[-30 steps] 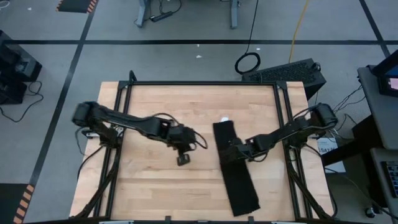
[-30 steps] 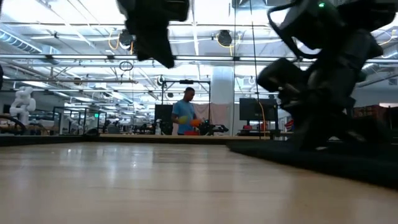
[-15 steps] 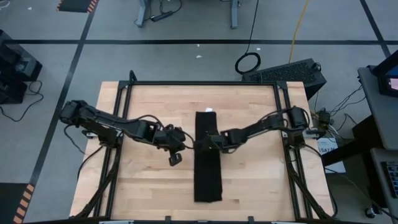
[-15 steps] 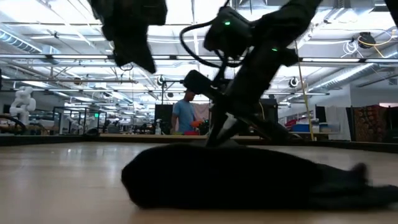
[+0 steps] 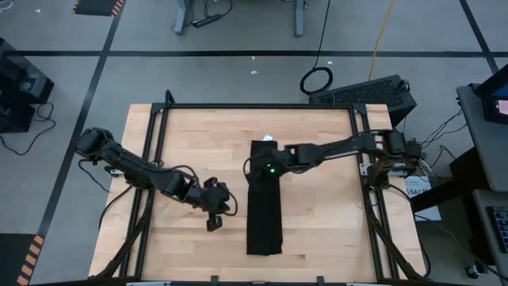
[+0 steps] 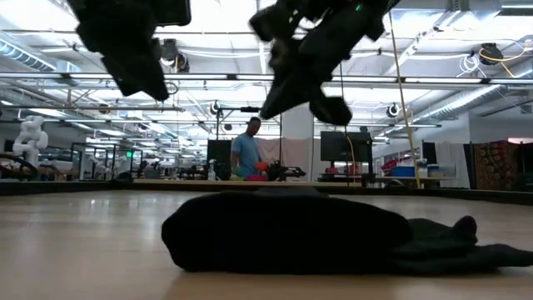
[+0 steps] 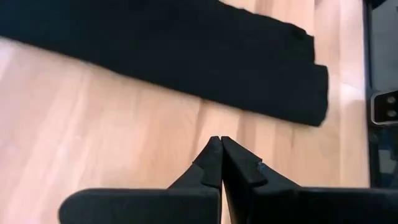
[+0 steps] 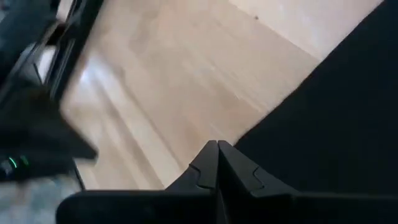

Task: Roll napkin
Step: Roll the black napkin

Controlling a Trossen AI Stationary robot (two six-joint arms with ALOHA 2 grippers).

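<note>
The black napkin [image 5: 265,202] lies on the wooden table [image 5: 182,135] as a long, narrow folded strip running from far to near in the middle, with its small white tag [image 5: 268,138] at the far end. It also shows in the low view [image 6: 283,237]. My right gripper [image 5: 251,168] is shut and hovers above the napkin's left edge near its far end, clear of the cloth in the low view [image 6: 271,104]. My left gripper [image 5: 211,226] is shut and empty above bare wood, left of the napkin.
Bare wood lies on both sides of the strip. The black table frame [image 5: 159,119] runs along the edges. A person [image 6: 247,154] stands far behind the table in the room.
My right gripper has dragged the napkin along the table from the right side to the middle, and the strip has turned straight. The gripper has then risen off the cloth. My left gripper has moved toward the table's near left.
</note>
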